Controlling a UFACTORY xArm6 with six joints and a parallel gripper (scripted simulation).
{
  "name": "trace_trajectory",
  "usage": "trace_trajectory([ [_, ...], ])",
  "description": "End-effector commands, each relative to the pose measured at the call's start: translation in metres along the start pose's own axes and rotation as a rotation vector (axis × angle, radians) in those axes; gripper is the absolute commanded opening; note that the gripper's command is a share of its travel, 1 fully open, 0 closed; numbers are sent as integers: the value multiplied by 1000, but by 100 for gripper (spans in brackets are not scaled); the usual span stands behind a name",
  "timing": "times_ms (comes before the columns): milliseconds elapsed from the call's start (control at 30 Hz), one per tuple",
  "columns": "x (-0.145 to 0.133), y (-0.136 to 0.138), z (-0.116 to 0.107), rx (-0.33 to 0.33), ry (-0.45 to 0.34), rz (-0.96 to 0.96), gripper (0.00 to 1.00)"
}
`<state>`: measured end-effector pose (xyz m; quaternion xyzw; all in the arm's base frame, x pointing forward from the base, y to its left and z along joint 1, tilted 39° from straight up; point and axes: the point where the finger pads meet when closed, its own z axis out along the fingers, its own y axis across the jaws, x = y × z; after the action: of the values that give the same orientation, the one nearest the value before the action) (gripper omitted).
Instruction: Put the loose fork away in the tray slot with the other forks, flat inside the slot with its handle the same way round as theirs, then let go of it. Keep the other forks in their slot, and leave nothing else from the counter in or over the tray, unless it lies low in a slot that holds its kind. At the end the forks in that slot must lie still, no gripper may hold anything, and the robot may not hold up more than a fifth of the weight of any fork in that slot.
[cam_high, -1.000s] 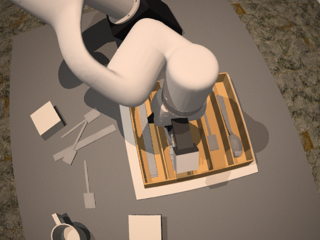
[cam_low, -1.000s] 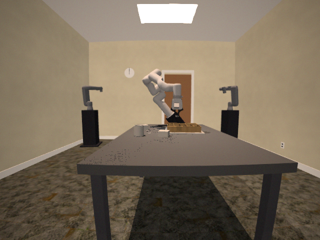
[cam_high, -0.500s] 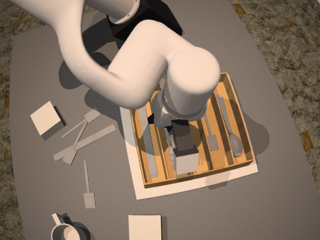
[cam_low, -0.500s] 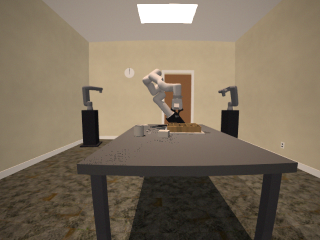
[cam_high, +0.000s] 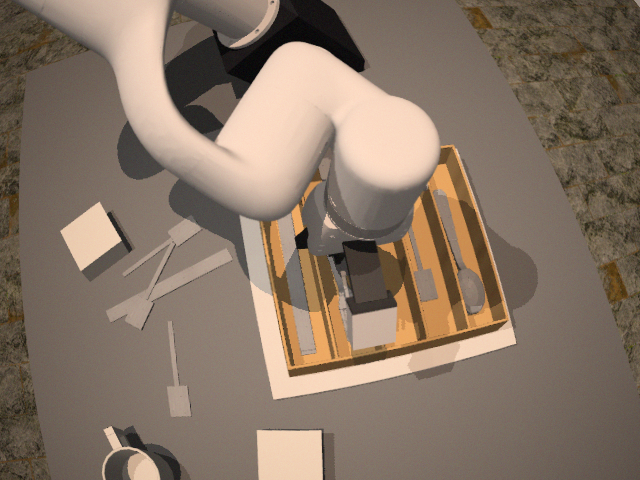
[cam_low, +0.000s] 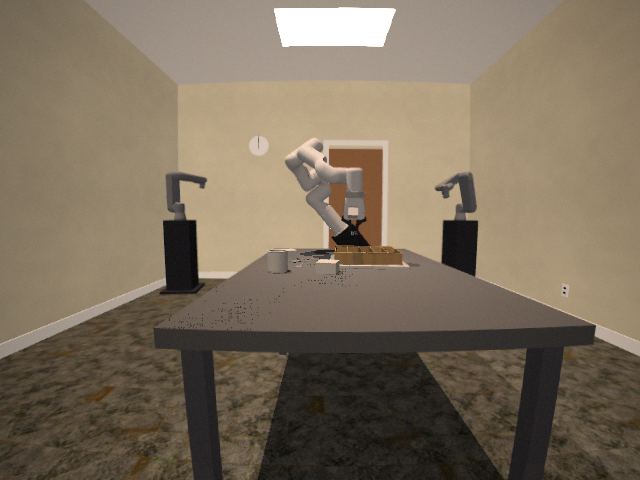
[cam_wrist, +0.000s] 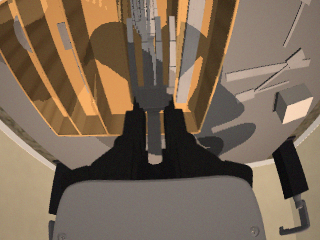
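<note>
The orange wooden cutlery tray (cam_high: 488, 289) sits on a cream rectangular mat (cam_high: 330, 382) on the dark grey table (cam_high: 465, 423). Its slots run lengthwise side by side: one holds a long flat grey knife (cam_high: 297, 289), the next holds grey forks (cam_wrist: 172, 47), a further one a grey flat spatula (cam_high: 424, 279), and the outermost a grey metal spoon (cam_high: 467, 289).

The black two-finger gripper (cam_wrist: 154, 136) is nearly closed, pinching the handle of the loose grey metal fork (cam_wrist: 143, 47). This fork hangs above the fork slot, its long axis running along the slot and its tines (cam_wrist: 142, 0) pointing away from the wrist. Whether it touches the tray, I cannot tell.
</note>
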<state>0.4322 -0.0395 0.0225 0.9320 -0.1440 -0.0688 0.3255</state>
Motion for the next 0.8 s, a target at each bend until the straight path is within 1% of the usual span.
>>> trace_trajectory([
  [0, 1, 0, 1, 2, 3, 1, 3],
  [233, 3, 0, 8, 2, 3, 1, 3],
  [533, 5, 0, 27, 2, 3, 1, 3],
  [600, 5, 0, 27, 2, 3, 1, 3],
  [767, 7, 0, 41, 2, 3, 1, 3],
])
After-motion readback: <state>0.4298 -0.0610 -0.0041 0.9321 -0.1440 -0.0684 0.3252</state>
